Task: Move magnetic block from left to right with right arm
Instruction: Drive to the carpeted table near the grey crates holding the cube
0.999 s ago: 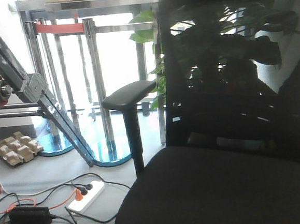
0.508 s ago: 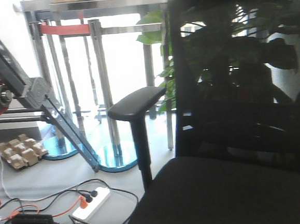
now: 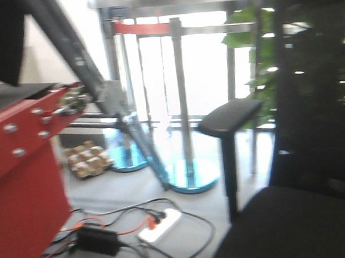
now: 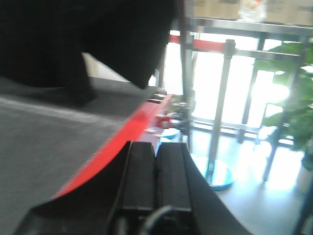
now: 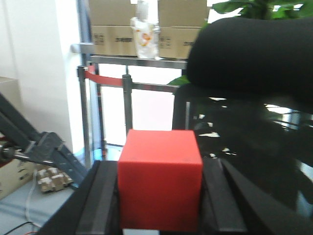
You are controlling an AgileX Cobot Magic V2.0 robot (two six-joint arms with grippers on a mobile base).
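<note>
The right gripper (image 5: 160, 169) pinches the magnetic block (image 5: 160, 188). In the right wrist view the red cube fills the gap between the two black fingers (image 5: 98, 200), one pressing its 9 o'clock face and the other its 3 o'clock face. The jaws are spread just as far as the cube is wide. The block is held in the air, clear of any surface, and only the fingers touch it.

Beyond it, at 1 to 3 o'clock, is the black office chair (image 5: 254, 58). At 12 o'clock cardboard boxes (image 5: 112, 19) and a clear bottle (image 5: 144, 29) sit on a metal shelf.

The left gripper (image 4: 156, 147) has its two black fingers pressed together along a thin seam, with nothing between them. At 9 o'clock of it lies the grey carpeted table top (image 4: 49, 142), and the table's red edge (image 4: 127, 132) runs toward 1 o'clock.

The front view is blurred. It shows the red table frame (image 3: 21, 177) at 8 o'clock and the chair's armrest (image 3: 230, 115) just toward 3 o'clock of centre. A white power strip (image 3: 159, 225) and a black adapter (image 3: 99, 239) lie on the floor at 6 to 7 o'clock. Stanchion posts with a red belt (image 3: 143, 26) stand at 12 o'clock. Neither gripper nor the block shows in this view.
</note>
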